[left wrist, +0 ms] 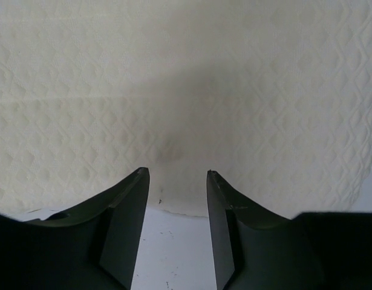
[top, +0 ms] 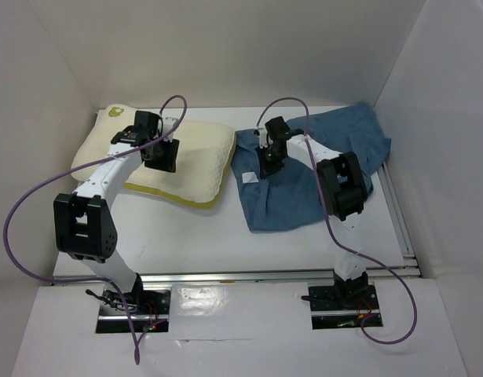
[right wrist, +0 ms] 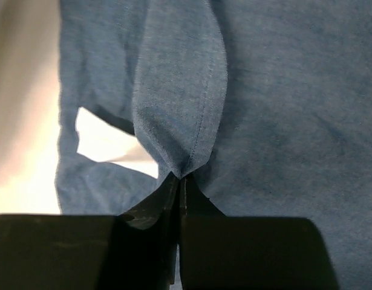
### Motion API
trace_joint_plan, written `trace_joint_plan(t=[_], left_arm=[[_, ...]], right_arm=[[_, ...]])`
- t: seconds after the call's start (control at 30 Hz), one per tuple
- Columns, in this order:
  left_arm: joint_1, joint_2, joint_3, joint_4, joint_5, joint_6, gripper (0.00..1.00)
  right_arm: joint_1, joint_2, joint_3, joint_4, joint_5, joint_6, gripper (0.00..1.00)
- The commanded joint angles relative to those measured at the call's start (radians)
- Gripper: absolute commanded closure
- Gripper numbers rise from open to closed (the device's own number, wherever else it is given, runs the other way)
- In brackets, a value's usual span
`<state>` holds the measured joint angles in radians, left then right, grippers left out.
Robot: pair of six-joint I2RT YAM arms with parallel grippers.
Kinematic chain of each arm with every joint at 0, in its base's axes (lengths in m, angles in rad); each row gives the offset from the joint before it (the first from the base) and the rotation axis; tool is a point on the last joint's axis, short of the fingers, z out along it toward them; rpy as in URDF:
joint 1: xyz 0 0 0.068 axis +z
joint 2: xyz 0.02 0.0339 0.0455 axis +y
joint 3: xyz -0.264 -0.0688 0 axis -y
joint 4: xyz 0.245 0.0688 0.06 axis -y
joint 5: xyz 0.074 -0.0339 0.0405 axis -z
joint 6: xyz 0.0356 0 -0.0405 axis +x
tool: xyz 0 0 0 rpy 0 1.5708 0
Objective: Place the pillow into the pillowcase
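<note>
The cream-white pillow [top: 195, 155] with a yellow edge band lies at the back left of the table. Its quilted surface [left wrist: 186, 90] fills the left wrist view. My left gripper [top: 160, 159] hovers over the pillow's middle, and between its parted fingertips my left gripper [left wrist: 178, 175] holds nothing. The dusty-blue pillowcase [top: 304, 188] lies wrinkled at the back right, beside the pillow. My right gripper [top: 268, 166] is at its left edge. In the right wrist view my right gripper [right wrist: 181, 176] is shut on a pinched fold of the pillowcase [right wrist: 179, 109] hem.
White walls close in the table on the left, back and right. A metal rail [top: 265, 276] runs along the near edge by the arm bases. Purple cables [top: 21, 228] loop from both arms. Bare white table [top: 194, 236] lies in front of pillow and pillowcase.
</note>
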<state>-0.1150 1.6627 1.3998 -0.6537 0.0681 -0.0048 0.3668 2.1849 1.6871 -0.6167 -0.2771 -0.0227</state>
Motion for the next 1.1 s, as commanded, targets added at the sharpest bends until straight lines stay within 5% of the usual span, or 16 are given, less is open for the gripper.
trace_joint_plan(t=[0.0, 0.03, 0.07, 0.1, 0.17, 0.5, 0.77, 0.9, 1.07], left_arm=[[-0.003, -0.046, -0.002, -0.001, 0.045, 0.011, 0.42], [-0.003, -0.046, -0.002, -0.012, 0.077, 0.022, 0.39], [-0.003, -0.046, -0.002, -0.012, 0.097, 0.022, 0.18], [-0.003, -0.046, 0.008, -0.024, 0.116, 0.035, 0.11], [-0.003, -0.024, 0.022, -0.034, 0.165, 0.058, 0.06], [-0.037, 0.057, 0.168, -0.024, 0.130, 0.288, 0.02], [-0.038, 0.060, 0.064, 0.127, 0.108, 0.818, 0.01], [0.027, 0.016, -0.042, 0.266, 0.217, 1.009, 0.01], [0.092, 0.219, 0.253, 0.024, 0.324, 1.054, 0.01]], right_arm=[[0.004, -0.030, -0.021, 0.061, 0.050, 0.001, 1.00], [-0.006, -0.043, -0.021, 0.061, 0.041, -0.012, 1.00], [-0.006, -0.054, -0.033, 0.061, 0.041, -0.013, 1.00], [-0.015, -0.078, -0.033, 0.072, 0.029, -0.022, 1.00], [-0.028, -0.106, -0.046, 0.072, 0.016, -0.031, 1.00], [-0.074, -0.220, -0.064, 0.044, -0.059, -0.049, 1.00], [-0.074, -0.220, -0.073, 0.026, -0.103, -0.069, 1.00], [-0.074, -0.211, -0.073, 0.026, -0.114, -0.069, 1.00], [-0.074, -0.211, -0.063, 0.017, -0.123, -0.069, 1.00]])
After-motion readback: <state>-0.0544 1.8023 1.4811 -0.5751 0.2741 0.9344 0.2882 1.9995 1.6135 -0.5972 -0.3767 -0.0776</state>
